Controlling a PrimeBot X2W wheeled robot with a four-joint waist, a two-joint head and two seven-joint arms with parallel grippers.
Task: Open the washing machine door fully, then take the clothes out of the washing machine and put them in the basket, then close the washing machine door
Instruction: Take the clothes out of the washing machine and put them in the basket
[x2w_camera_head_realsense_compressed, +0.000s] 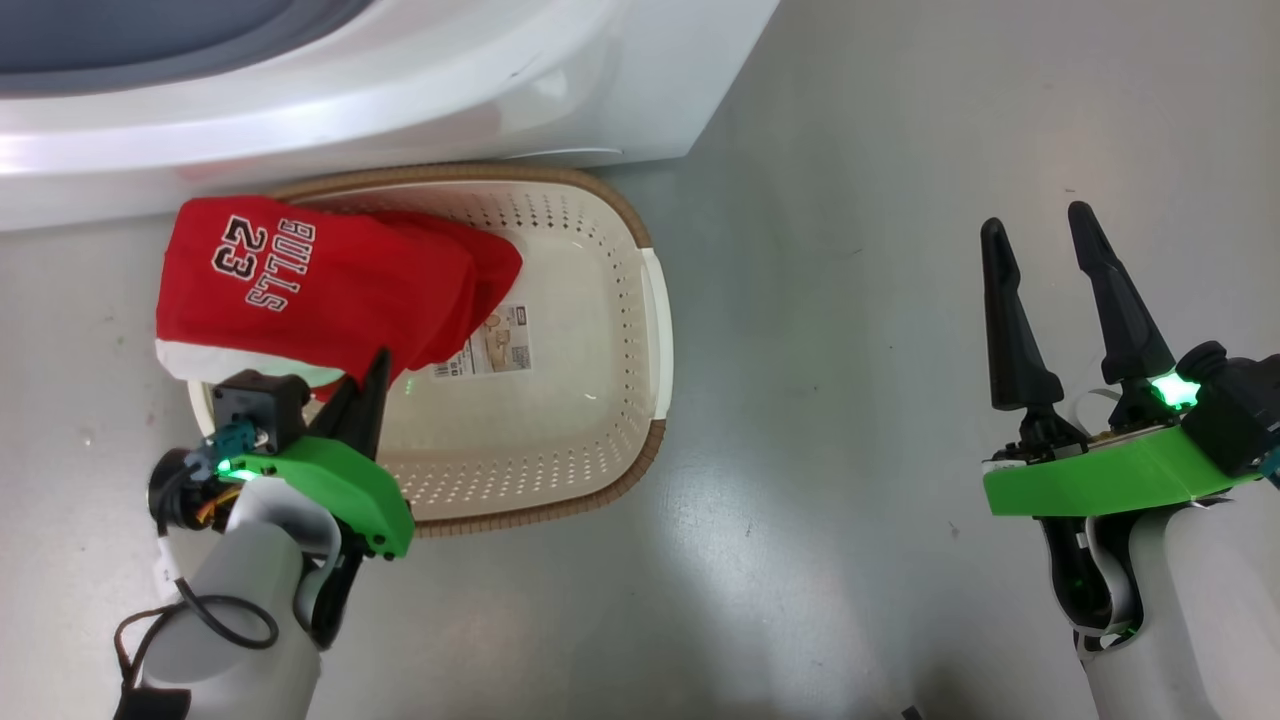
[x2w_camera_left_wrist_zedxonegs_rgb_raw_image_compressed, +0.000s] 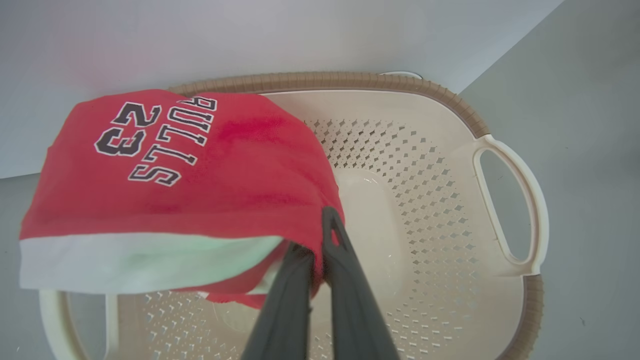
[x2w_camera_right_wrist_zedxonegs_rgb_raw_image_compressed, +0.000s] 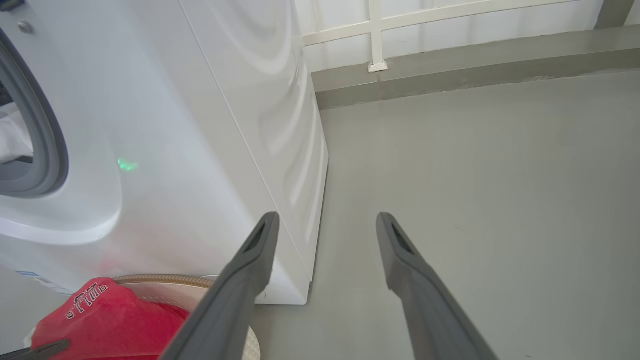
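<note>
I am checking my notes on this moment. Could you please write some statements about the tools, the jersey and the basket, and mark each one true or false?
1. The left tool is shut on the red jersey. True.
2. The right tool holds a garment. False: it is open and empty, above the bare floor.
3. The jersey lies flat on the bottom of the basket. False: it hangs from the left tool over the basket's left side.
4. The basket stands on the floor right by the washing machine. True.
5. A paper label lies inside the basket. True.
</note>
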